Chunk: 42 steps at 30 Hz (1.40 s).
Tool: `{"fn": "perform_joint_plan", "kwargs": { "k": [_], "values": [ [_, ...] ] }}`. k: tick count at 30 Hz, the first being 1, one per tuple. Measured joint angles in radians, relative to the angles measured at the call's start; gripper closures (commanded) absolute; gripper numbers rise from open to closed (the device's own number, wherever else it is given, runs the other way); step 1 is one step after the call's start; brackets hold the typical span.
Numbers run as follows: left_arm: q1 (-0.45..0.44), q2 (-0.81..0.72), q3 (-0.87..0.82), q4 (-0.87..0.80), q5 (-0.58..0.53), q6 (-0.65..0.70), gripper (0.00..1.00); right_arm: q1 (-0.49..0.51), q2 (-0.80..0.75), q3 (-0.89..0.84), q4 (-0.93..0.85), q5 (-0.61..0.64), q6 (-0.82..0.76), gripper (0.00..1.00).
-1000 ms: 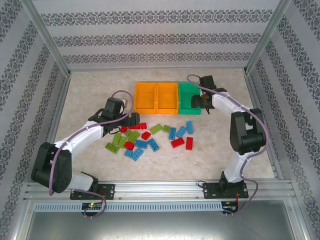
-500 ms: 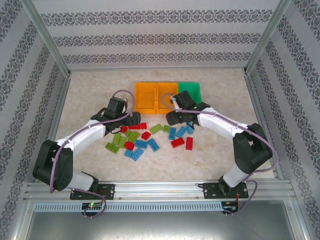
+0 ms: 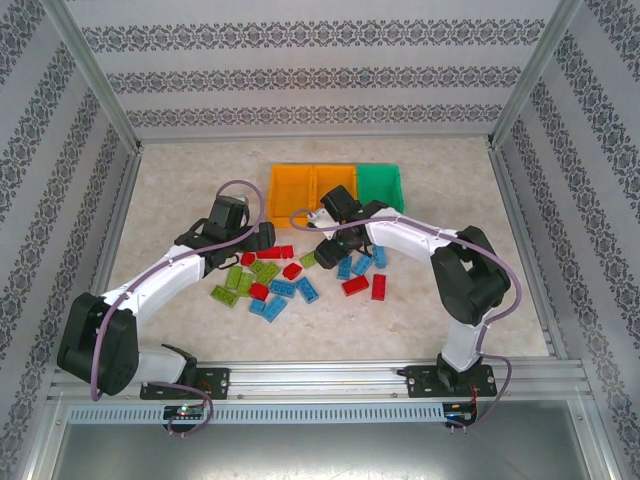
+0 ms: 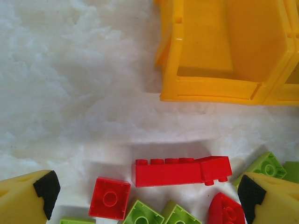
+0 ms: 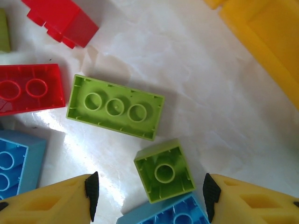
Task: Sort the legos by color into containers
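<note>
Pickup stage: my right gripper [image 5: 150,193], fingers apart, hangs over the small green lego [image 5: 164,171]. Next I descend and close on it.

High rear camera overlooks table [image 3: 190,190]; wrist cameras look closely down at legos [image 3: 283,288].

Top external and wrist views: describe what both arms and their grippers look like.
The left arm and right arm match: white rounded links joined by black joint housings, each with a mauve cable looping free alongside. In the wrist views, the left gripper and right gripper have blocky yellow fingers tipped with black pads.
</note>
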State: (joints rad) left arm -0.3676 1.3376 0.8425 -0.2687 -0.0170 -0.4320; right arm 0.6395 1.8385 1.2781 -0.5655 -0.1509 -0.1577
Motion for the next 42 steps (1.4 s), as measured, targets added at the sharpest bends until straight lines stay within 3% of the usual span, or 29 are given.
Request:
{"fn": "perform_joint_plan", "kwargs": {
  "k": [18,32,42],
  "values": [
    [0.000,0.000,-0.014,-0.017,-0.025,0.000,0.00,0.006,0.117,0.038,-0.043,0.031,-0.082,0.37],
    [0.000,0.000,-0.029,-0.018,-0.040,-0.004,0.00,0.006,0.124,0.057,-0.030,0.064,-0.066,0.71],
    [0.000,-0.006,-0.029,-0.033,-0.050,-0.004,0.00,-0.023,0.057,0.057,0.014,0.007,-0.002,0.73]
  ]
}}
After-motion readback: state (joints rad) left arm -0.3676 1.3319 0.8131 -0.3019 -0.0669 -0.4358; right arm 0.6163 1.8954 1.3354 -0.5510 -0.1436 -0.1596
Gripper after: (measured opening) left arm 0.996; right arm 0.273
